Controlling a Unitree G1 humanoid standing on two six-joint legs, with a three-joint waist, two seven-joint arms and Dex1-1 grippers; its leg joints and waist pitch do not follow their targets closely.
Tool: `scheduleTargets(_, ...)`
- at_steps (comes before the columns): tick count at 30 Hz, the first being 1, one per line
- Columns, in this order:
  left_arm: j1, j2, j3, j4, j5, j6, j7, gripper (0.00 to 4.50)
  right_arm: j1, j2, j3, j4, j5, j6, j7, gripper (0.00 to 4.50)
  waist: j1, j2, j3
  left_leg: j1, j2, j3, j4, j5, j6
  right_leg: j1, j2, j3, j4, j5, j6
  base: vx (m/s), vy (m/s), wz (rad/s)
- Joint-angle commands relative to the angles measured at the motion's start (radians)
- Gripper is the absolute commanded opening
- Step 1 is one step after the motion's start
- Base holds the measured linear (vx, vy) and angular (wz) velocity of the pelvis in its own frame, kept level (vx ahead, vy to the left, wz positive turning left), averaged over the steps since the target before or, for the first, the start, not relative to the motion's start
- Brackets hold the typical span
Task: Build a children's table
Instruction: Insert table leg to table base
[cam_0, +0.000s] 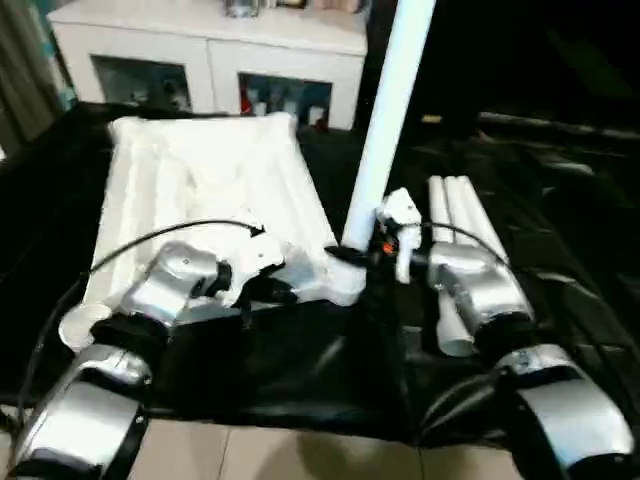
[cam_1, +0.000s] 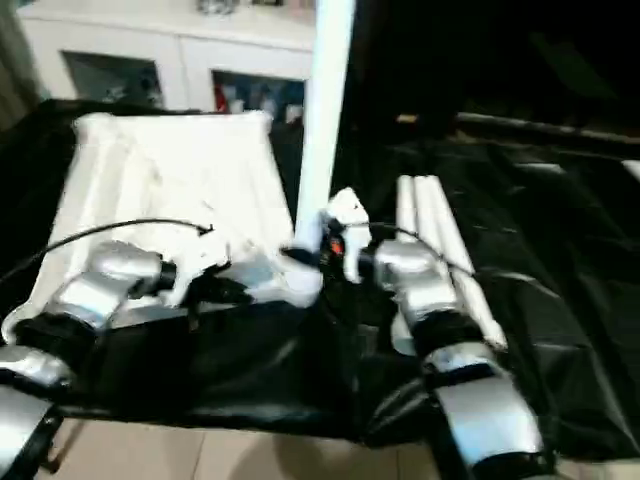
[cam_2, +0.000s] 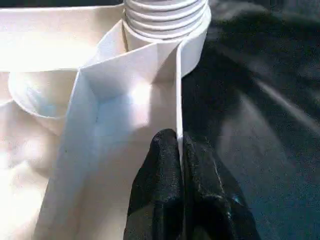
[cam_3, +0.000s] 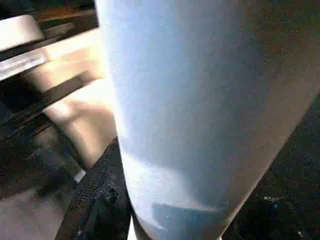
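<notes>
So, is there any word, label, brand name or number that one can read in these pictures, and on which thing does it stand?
None can be read.
Tabletop: plain white, no print visible.
Upright leg and spare legs: plain white, no markings.
Cabinet: coloured items behind its glass doors are too blurred to read.

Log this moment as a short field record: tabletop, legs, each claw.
tabletop: upside down on black sheet, ribs up
upright leg: standing in near corner socket, threaded end in
spare legs: lying side by side, right of tabletop
left claw: shut on tabletop's edge wall
right claw: closed around upright leg near its base
</notes>
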Motion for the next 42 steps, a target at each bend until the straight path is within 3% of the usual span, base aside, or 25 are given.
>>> scheduleTargets(1, -0.03, -0.029, 0.012, -0.007, -0.008, 0.027, 0.029, 0.0, 0.069, -0.025, -0.016, 0.172, -0.051, 0.113, -0.213, 1.88, -0.008, 0.021, -0.026, 0.02, 0.051, -0.041, -0.082, -0.443, -0.071, 0.0, -0.083, 0.05, -0.099, -0.525, -0.137, -0.051, 0.012, -0.05)
scheduleTargets(2, -0.04, -0.056, 0.018, 0.007, -0.004, 0.053, 0.081, 0.0, 0.062, -0.009, -0.041, 0.187, -0.037, 0.121, -0.298, 1.88, -0.011, 0.018, -0.025, 0.022, 0.049, -0.042, -0.079, -0.472, -0.062, -0.002, -0.083, 0.047, -0.107, -0.558, -0.123, -0.051, 0.012, -0.05)
scheduleTargets(4, -0.077, -0.149, 0.051, 0.066, -0.006, 0.137, 0.269, 0.0, 0.042, 0.035, -0.096, 0.226, 0.0, 0.122, -0.504, 1.88, -0.014, 0.024, -0.023, 0.029, 0.046, -0.044, -0.077, -0.5, -0.068, -0.011, -0.08, 0.043, -0.113, -0.587, -0.111, -0.055, 0.016, -0.04)
scheduleTargets(5, -0.087, -0.186, 0.058, 0.082, -0.005, 0.157, 0.332, 0.0, 0.034, 0.054, -0.118, 0.241, 0.019, 0.124, -0.565, 1.88, -0.014, 0.02, -0.021, 0.046, 0.042, -0.043, -0.072, -0.536, -0.066, -0.022, -0.076, 0.036, -0.124, -0.631, -0.094, -0.055, 0.017, -0.03)
scheduleTargets(6, -0.093, -0.219, 0.064, 0.094, -0.004, 0.177, 0.38, 0.0, 0.025, 0.071, -0.135, 0.254, 0.034, 0.127, -0.618, 1.88, -0.016, 0.019, -0.019, 0.05, 0.041, -0.041, -0.069, -0.549, -0.061, -0.025, -0.074, 0.035, -0.131, -0.644, -0.089, 0.0, 0.0, 0.0)
scheduleTargets(8, -0.096, -0.27, 0.061, 0.099, 0.005, 0.19, 0.438, 0.0, 0.01, 0.101, -0.156, 0.273, 0.049, 0.13, -0.681, 1.88, -0.017, 0.021, -0.023, 0.038, 0.041, -0.049, -0.078, -0.553, -0.051, -0.011, -0.075, 0.024, -0.135, -0.624, -0.066, 0.0, 0.0, 0.0)
scheduleTargets(11, -0.095, -0.316, 0.054, 0.08, 0.015, 0.218, 0.471, 0.0, -0.014, 0.133, -0.165, 0.288, 0.039, 0.135, -0.728, 1.88, -0.022, 0.021, -0.021, 0.042, 0.038, -0.051, -0.079, -0.595, -0.042, -0.016, -0.075, 0.019, -0.145, -0.633, -0.049, 0.0, 0.0, 0.0)
scheduleTargets(17, -0.098, -0.32, 0.053, 0.083, 0.024, 0.237, 0.491, 0.0, -0.033, 0.143, -0.154, 0.305, 0.013, 0.148, -0.768, 1.88, -0.024, 0.018, -0.022, 0.035, 0.04, -0.053, -0.089, -0.6, -0.043, -0.014, -0.075, 0.024, -0.142, -0.588, -0.052, 0.0, 0.0, 0.0)
scheduleTargets(22, -0.099, -0.31, 0.058, 0.088, 0.028, 0.243, 0.5, 0.0, -0.036, 0.14, -0.159, 0.315, 0.0, 0.147, -0.768, 1.88, -0.028, 0.014, -0.021, 0.04, 0.035, -0.054, -0.087, -0.624, -0.035, -0.021, -0.076, 0.023, -0.147, -0.609, -0.041, 0.0, 0.0, 0.0)
scheduleTargets(29, -0.093, -0.288, 0.057, 0.079, 0.028, 0.233, 0.481, 0.0, -0.053, 0.137, -0.148, 0.309, -0.013, 0.124, -0.693, 1.88, -0.035, 0.014, -0.02, 0.037, 0.036, -0.058, -0.092, -0.651, -0.031, -0.023, -0.08, 0.025, -0.149, -0.619, -0.039, 0.0, 0.0, 0.0)
scheduleTargets(30, -0.092, -0.283, 0.057, 0.077, 0.028, 0.23, 0.476, 0.0, -0.058, 0.135, -0.148, 0.306, -0.014, 0.117, -0.678, 2.44, -0.036, 0.015, -0.021, 0.034, 0.036, -0.059, -0.092, -0.646, -0.03, -0.02, -0.082, 0.024, -0.148, -0.619, -0.039, 0.0, 0.0, 0.0)
scheduleTargets(33, -0.093, -0.256, 0.06, 0.074, 0.029, 0.213, 0.459, 0.0, -0.085, 0.119, -0.153, 0.293, -0.009, 0.097, -0.625, 2.6, -0.038, 0.015, -0.024, 0.028, 0.037, -0.06, -0.094, -0.622, -0.026, -0.013, -0.084, 0.026, -0.144, -0.599, -0.049, 0.0, 0.0, 0.0)
scheduleTargets(34, -0.093, -0.252, 0.06, 0.074, 0.029, 0.211, 0.457, 0.0, -0.089, 0.117, -0.155, 0.291, -0.008, 0.096, -0.62, 2.66, -0.037, 0.015, -0.026, 0.015, 0.04, -0.06, -0.098, -0.59, -0.023, -0.005, -0.089, 0.028, -0.143, -0.567, -0.056, 0.0, 0.0, 0.0)
scheduleTargets(35, -0.094, -0.246, 0.061, 0.073, 0.029, 0.21, 0.451, 0.0, -0.095, 0.112, -0.152, 0.288, -0.01, 0.093, -0.605, 2.75, -0.035, 0.012, -0.036, 0.0, 0.044, -0.059, -0.1, -0.504, -0.018, 0.011, -0.089, 0.035, -0.122, -0.465, -0.084, 0.0, 0.0, 0.0)
scheduleTargets(36, -0.095, -0.239, 0.061, 0.073, 0.029, 0.207, 0.445, 0.0, -0.103, 0.107, -0.152, 0.283, -0.011, 0.089, -0.587, 2.9, -0.027, 0.017, -0.041, -0.001, 0.047, -0.047, -0.095, -0.412, -0.009, 0.008, -0.088, 0.042, -0.112, -0.33, -0.124, 0.0, 0.0, 0.0)
scheduleTargets(37, -0.095, -0.235, 0.06, 0.072, 0.03, 0.202, 0.442, 0.0, -0.107, 0.105, -0.153, 0.281, -0.012, 0.087, -0.578, 3.01, -0.027, 0.017, -0.04, -0.003, 0.047, -0.042, -0.094, -0.381, -0.003, 0.007, -0.085, 0.043, -0.107, -0.279, -0.147, 0.0, 0.0, 0.0)
scheduleTargets(38, -0.095, -0.229, 0.059, 0.07, 0.03, 0.198, 0.436, 0.0, -0.116, 0.098, -0.148, 0.276, -0.017, 0.082, -0.552, 3.09, -0.028, 0.015, -0.032, -0.004, 0.045, -0.034, -0.092, -0.378, 0.01, 0.005, -0.083, 0.042, -0.109, -0.291, -0.167, 0.0, 0.0, 0.0)
scheduleTargets(40, -0.091, -0.219, 0.055, 0.062, 0.03, 0.184, 0.42, 0.0, -0.127, 0.089, -0.146, 0.266, -0.018, 0.078, -0.513, 3.14, -0.028, 0.011, -0.03, 0.0, 0.042, -0.033, -0.086, -0.411, 0.017, 0.002, -0.089, 0.042, -0.119, -0.403, -0.158, 0.0, 0.0, 0.0)
scheduleTargets(42, -0.088, -0.213, 0.051, 0.054, 0.032, 0.175, 0.41, 0.0, -0.134, 0.082, -0.148, 0.258, -0.013, 0.076, -0.483, 3.52, -0.025, 0.01, -0.035, -0.01, 0.044, -0.036, -0.086, -0.366, 0.021, 0.009, -0.093, 0.045, -0.116, -0.407, -0.148, 0.0, 0.0, 0.0)
